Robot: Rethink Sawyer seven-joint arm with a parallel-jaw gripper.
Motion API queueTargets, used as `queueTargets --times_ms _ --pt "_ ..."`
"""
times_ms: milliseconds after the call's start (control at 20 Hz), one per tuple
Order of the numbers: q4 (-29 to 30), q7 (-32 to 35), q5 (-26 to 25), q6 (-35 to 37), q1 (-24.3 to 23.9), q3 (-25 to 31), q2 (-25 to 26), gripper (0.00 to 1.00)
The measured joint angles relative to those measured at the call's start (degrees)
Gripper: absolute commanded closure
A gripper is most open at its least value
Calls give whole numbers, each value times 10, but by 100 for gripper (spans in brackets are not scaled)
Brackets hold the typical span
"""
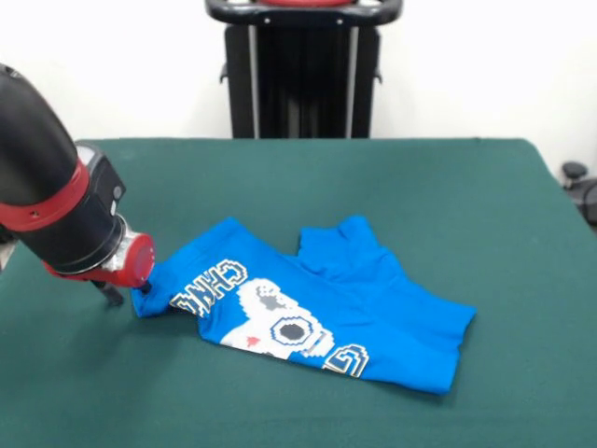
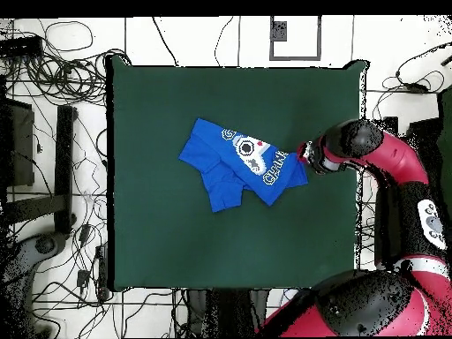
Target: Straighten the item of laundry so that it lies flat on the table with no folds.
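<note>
Front view shows the blue T-shirt (image 1: 326, 313) lying crumpled a little left of the table's middle, graphic side up, the white, black and grey pixel picture and its lettering partly swallowed by folds. One part of the cloth is doubled back over the body behind the graphic, and the right-hand end sits in a thick folded edge (so it is far from flat). The green felt table (image 1: 448, 187) spreads well beyond it on every side.

At the shirt's left corner the gripper (image 1: 131, 289) is down at table level, touching the hem there. One dark finger (image 1: 110, 293) shows beside the cloth, and the other's tip shows on its corner, so I can tell the fingers are apart, not closed on the fabric. From overhead the same meeting shows: the arm (image 2: 388, 154) reaches in from the table's edge and ends right at the shirt's corner (image 2: 300, 168).

I'd judge this the start of a pull at that corner, meant to draw the shirt open. Next it wants a firm hold on one layer only, then a low drag outward, away from the bunched part, so the doubled section slides off rather than the whole shirt following along.
</note>
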Motion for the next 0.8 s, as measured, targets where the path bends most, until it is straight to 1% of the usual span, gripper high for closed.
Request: queueTargets --times_ms 600,800 --pt "0 0 -4 0 1 0 -2 0" --pt "2 0 -9 0 5 0 -13 0"
